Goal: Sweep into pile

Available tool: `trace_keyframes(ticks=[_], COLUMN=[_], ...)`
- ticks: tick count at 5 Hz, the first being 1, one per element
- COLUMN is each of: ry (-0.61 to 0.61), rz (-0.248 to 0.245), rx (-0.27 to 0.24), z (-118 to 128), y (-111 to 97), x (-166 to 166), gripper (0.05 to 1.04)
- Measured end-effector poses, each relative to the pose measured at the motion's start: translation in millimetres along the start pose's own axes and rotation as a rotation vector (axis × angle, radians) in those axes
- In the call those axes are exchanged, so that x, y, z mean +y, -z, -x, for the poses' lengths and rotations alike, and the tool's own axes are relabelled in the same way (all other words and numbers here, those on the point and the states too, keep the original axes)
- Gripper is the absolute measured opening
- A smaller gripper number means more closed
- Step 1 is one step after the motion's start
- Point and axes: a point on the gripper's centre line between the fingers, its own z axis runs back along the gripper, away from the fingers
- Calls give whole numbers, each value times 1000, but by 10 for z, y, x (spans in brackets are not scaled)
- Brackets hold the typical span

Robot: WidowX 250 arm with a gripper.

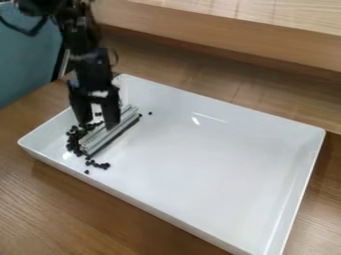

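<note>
1. The black gripper (98, 125) is seen at the ribbed metal bar (100, 141), in the left part of the white tray (200, 164). It cannot be told whether the bar is firmly gripped. If the hold is loose, the bar may be turned by the resistance of the pieces, and its push would be lost.
2. The main group of dark pieces (73, 140) lies along the left side of the bar. If the bar is pressed too far, these pieces may be squeezed at the tray wall and made to jump or roll.
3. A smaller group (100, 165) lies just beyond the near end of the bar, and 1 loose piece (86, 172) lies near it. By a straight stroke they may be missed.
4. Another stray piece (150, 113) lies on the other side of the bar. By a leftward push it would be left behind.
5. If the bar is lifted slightly, pieces may be passed over.
</note>
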Motion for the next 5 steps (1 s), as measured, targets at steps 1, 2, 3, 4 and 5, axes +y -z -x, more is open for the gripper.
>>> trace_keyframes(ticks=[1, 2, 3, 4, 5], ry=[15, 22, 61, 178, 254], rz=[-11, -13, 17, 22, 15], rx=[-26, -21, 12, 36, 41], z=[-54, -92, -120, -171, -190], y=[-248, -428, -390, -332, -317], x=[-136, -308, -622, -1160, -1545], gripper=[992, 993, 994, 994, 994])
